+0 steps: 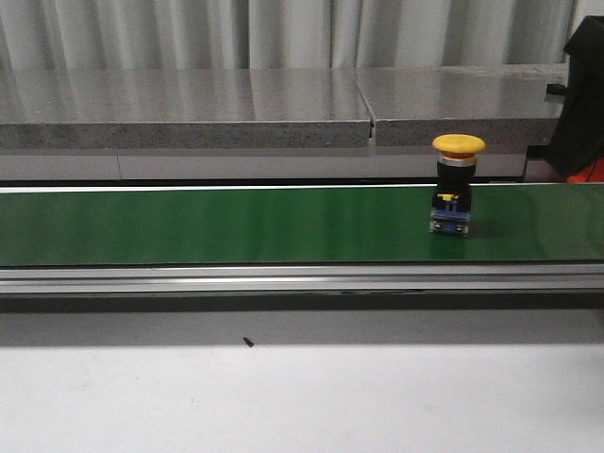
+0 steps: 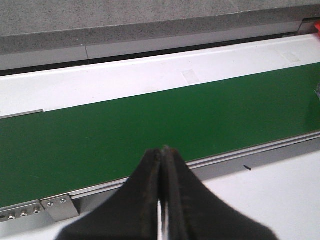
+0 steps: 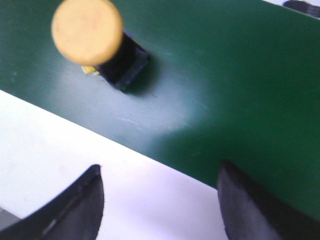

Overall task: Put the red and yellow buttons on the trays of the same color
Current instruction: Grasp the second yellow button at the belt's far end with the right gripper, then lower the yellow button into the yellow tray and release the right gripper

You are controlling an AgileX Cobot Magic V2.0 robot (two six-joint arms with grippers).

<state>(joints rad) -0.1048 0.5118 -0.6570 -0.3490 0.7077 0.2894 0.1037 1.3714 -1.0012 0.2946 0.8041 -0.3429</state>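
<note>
Yellow button (image 1: 458, 184) stands upright on green belt (image 1: 236, 225), toward robot's right end, cap on top, dark body w/ blue base below. Right wrist view: button (image 3: 95, 42) seen from above, apart from right gripper (image 3: 160, 200); fingers (image 3: 75, 207) spread wide, nothing between them. Left gripper (image 2: 161, 200) over belt's near edge (image 2: 150, 175), fingers pressed together, holding nothing. Small dark speck (image 1: 248, 342) on white table (image 1: 302, 396). No trays visible.
</note>
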